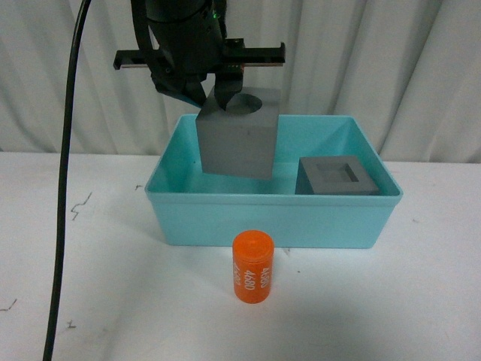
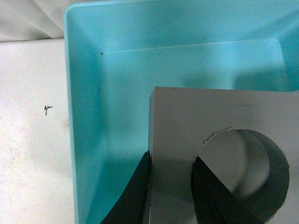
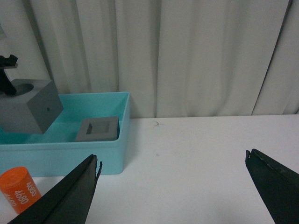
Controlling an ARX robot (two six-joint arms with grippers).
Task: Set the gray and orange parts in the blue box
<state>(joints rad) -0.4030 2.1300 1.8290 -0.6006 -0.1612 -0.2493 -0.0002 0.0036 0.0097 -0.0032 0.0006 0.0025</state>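
1. Gray cube with the round hole [image 1: 239,139] hangs tilted above the blue box [image 1: 270,219], over its left half, not yet set down.
2. My left gripper [image 1: 214,94] is closed on it: one finger sits in the hole and the other outside, pinching the wall.
3. The second gray cube [image 1: 338,177], with a square hollow, lies inside the box at the right.
4. The orange cylinder [image 1: 252,267] stands on the white table [image 1: 421,308], just before the box.
5. My right gripper [image 3: 172,161] is wide open, empty.
6. Cubes look matte; the box is smooth plastic with sloping walls.
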